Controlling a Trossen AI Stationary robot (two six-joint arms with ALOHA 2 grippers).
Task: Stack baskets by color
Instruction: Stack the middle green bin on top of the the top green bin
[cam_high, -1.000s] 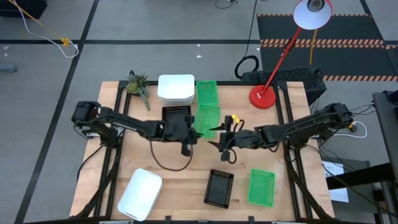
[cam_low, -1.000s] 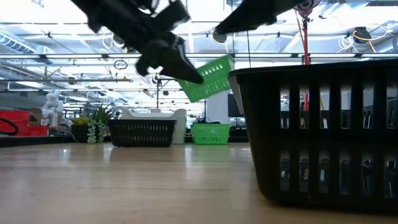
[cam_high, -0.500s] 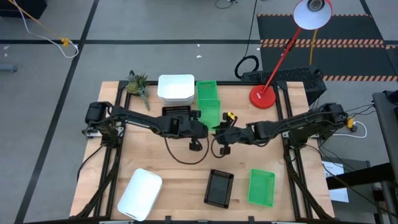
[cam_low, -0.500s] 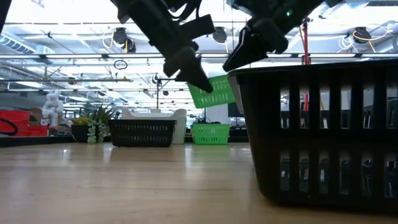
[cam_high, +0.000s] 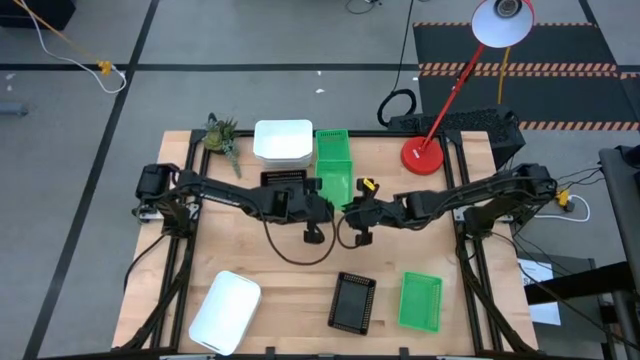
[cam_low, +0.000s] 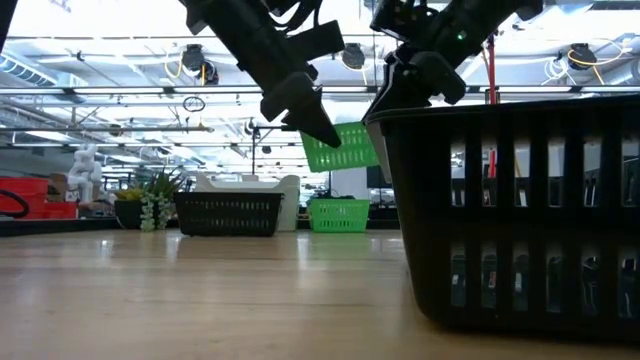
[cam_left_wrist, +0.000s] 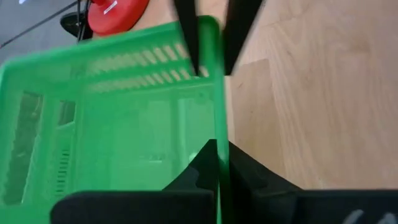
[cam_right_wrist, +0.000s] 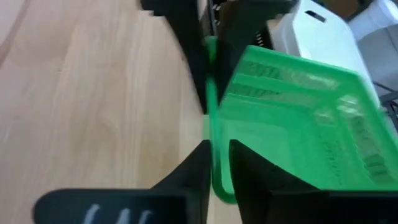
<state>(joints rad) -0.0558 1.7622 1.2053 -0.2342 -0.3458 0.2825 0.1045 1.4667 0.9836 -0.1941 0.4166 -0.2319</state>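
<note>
A bright green mesh basket hangs tilted above the table's middle, held between both grippers. My left gripper comes from the left and is shut on it. My right gripper comes from the right and is shut on the same wall. A second green basket rests on its bottom beside the stacked white baskets at the far edge. A black basket lies under my left arm. Near the front lie a white basket, a black basket and a green basket. My left gripper pinches the rim of the basket's near-end wall between its two fingers, one inside the basket and one outside. The fingers slant down from the table's left, along that wall. The basket is lifted clear and tilted. My right gripper pinches the same wall's rim at its other end, one finger inside and one outside. It slants down from the table's right, along the wall, facing my left gripper's fingers. The basket hangs clear of the table.
A red lamp base with its slanted stem stands at the far right. A plant sprig lies at the far left. Bare wood shows at the table's middle front. In the low view a black basket fills the right foreground.
My left gripper carried the green basket a little toward the table's right, then held still. My right gripper moved left and down to the basket and shut on its near wall. The basket hangs less steeply tilted than before.
</note>
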